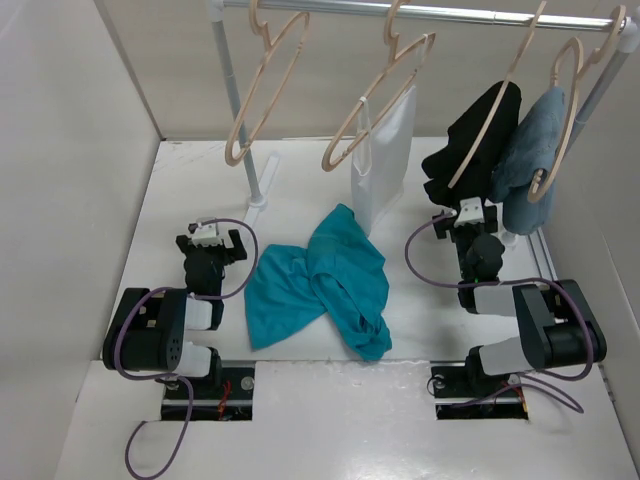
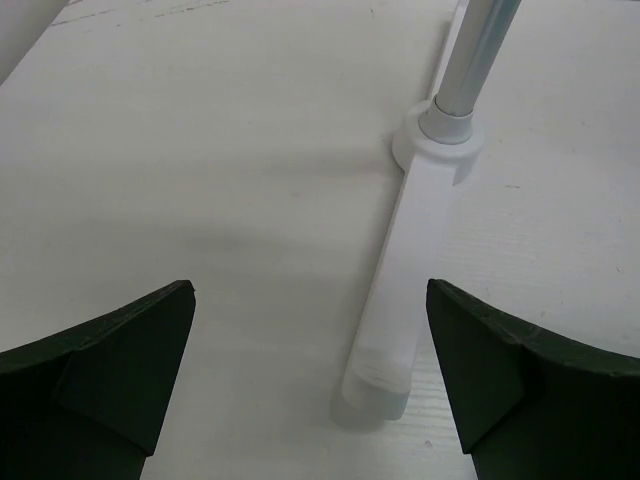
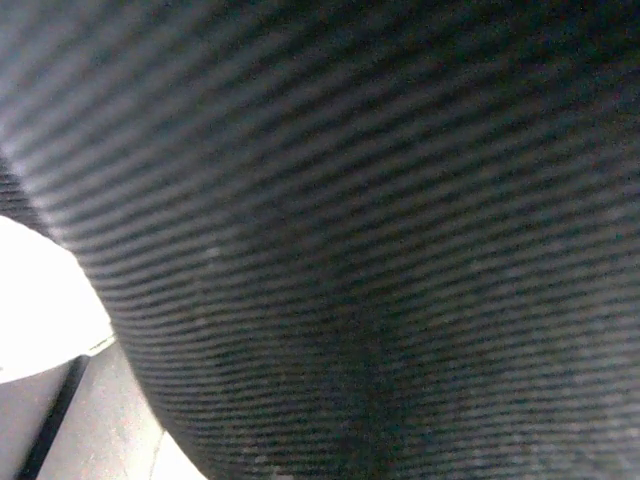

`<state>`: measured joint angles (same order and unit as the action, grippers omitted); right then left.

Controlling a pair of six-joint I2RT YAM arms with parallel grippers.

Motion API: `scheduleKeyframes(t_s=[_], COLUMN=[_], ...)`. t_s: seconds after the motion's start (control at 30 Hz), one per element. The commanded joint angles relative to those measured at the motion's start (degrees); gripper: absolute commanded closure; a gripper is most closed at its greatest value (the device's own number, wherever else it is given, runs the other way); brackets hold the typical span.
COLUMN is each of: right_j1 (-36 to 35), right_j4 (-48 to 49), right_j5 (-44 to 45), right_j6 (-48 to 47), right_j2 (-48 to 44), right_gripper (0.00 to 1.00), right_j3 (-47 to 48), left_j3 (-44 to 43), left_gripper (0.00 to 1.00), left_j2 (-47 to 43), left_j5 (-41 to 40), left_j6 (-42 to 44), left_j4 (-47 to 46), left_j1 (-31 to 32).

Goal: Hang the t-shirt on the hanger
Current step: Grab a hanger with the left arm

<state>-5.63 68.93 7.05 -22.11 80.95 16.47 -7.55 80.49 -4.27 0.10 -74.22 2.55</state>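
Observation:
The teal t-shirt point(image 1: 322, 288) lies crumpled on the white table between the two arms. An empty pale wooden hanger point(image 1: 265, 85) hangs at the left of the rail, far above the shirt. My left gripper point(image 1: 212, 240) is low over the table left of the shirt, open and empty. In the left wrist view its gripper point(image 2: 310, 345) is wide apart with the white foot of the rail's post between the fingers point(image 2: 110, 370). My right gripper point(image 1: 470, 215) is right of the shirt, pressed up under a black garment point(image 1: 478, 135). Black cloth point(image 3: 350, 230) fills the right wrist view and hides the fingers.
A second wooden hanger point(image 1: 385, 85) carries a white cloth point(image 1: 385, 165). Further right hang the black garment and a grey-blue fluffy cloth point(image 1: 535, 150). The metal rail point(image 1: 440, 14) rests on a post with a white foot point(image 2: 415, 260) just ahead of my left gripper. Walls enclose the table.

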Motion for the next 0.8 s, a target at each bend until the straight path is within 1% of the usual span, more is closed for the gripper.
scheduleKeyframes(t_s=[0.0,0.07,0.1,0.13,0.17,0.2,0.23,0.27,0.3,0.33,0.37,0.4,0.43,0.47,0.5,0.53,0.57,0.6,0.63,0.67,0.73,0.77], right_j1=[0.27,0.27,0.27,0.27,0.27,0.27,0.27,0.27,0.27,0.27,0.27,0.27,0.27,0.27,-0.26,-0.26,-0.26,-0.26,-0.26,-0.26,-0.26,-0.26], right_j4=[-1.48,-9.9,-20.04,-24.15,-27.5,-29.79,-31.64,-31.66,-31.66,-31.66,-31.66,-32.18,-34.36,-35.43,-35.96,-35.97,-35.97,-35.97,-35.97,-35.97,-38.33,-39.38], right_j5=[3.74,5.16,5.78,5.78,5.78,5.78,4.83,4.82,5.43,7.0,7.62,7.63,7.63,6.32,6.31,6.31,6.31,6.92,6.93,6.93,6.31,5.61], right_j6=[2.15,2.68,2.68,3.29,3.91,4.52,5.05,5.06,6.54,7.16,8.47,9.09,9.1,9.1,9.1,9.1,9.1,9.1,9.71,9.72,9.72,9.72], right_j2=[-2.54,-6.04,-6.93,-6.94,-7.47,-7.47,-7.47,-8.25,-9.39,-9.4,-10.1,-10.11,-10.11,-9.41,-9.4,-8.8,-8.79,-8.79,-9.31,-9.93,-9.93,-9.93], right_gripper=[0.01,0.01,0.01,0.01,0.01,0.01,0.01,0.01,0.01,0.01,0.01,0.01,0.01,0.01,0.01,0.01,0.01,0.01,0.01,0.01,0.01,0.01], right_j3=[2.25,7.33,9.87,14.6,16.38,17.45,17.46,17.46,17.46,16.85,16.84,16.84,17.45,17.98,18.51,19.03,19.04,19.04,19.04,19.04,20.0,20.7], left_j3=[-1.76,-1.76,-0.37,1.03,4.53,6.22,7.63,8.34,7.21,5.02,2.39,-1.55,-3.33,-5.09,-6.84,-10.6,-12.99,-15.62,-21.39,-24.76,-32.31,-40.96], left_gripper=[0.01,0.01,0.01,0.01,0.01,0.01,0.01,0.01,0.01,0.01,0.01,0.01,0.01,0.01,0.01,0.01,0.01,0.01,0.01,0.01,0.01,0.01], left_j2=[-1.04,-0.51,-0.51,-1.55,-3.48,-10.46,-15.57,-21.45,-34.22,-40.7,-46.07,-50.65,-57.57,-60.59,-62.97,-65.0,-67.37,-67.39,-67.39,-66.26,-62.49,-59.95], left_j5=[1.64,3.9,7.23,9.61,11.46,12.79,12.8,12.8,11.93,9.57,7.98,6.05,3.33,-2.26,-4.58,-6.17,-6.71,-6.71,-6.71,-6.71,-5.84,-5.05], left_j6=[-0.54,0.95,0.96,2.0,2.88,2.89,2.89,2.89,6.37,7.97,9.55,10.79,11.58,11.59,11.59,12.64,13.95,17.18,18.43,18.97,18.97,19.5], left_j4=[-12.97,-14.89,-17.08,-20.24,-21.66,-21.67,-18.8,-14.86,-8.9,8.65,17.61,24.49,35.08,39.98,43.94,47.55,54.37,57.22,59.6,63.45,67.25,69.45], left_j1=[-0.26,-0.26,-0.96,-0.96,-1.66,-1.67,-1.67,-1.67,-1.67,-1.67,-0.88,-0.27,1.39,2.19,2.81,3.34,3.86,4.48,4.48,4.48,4.48,4.48])
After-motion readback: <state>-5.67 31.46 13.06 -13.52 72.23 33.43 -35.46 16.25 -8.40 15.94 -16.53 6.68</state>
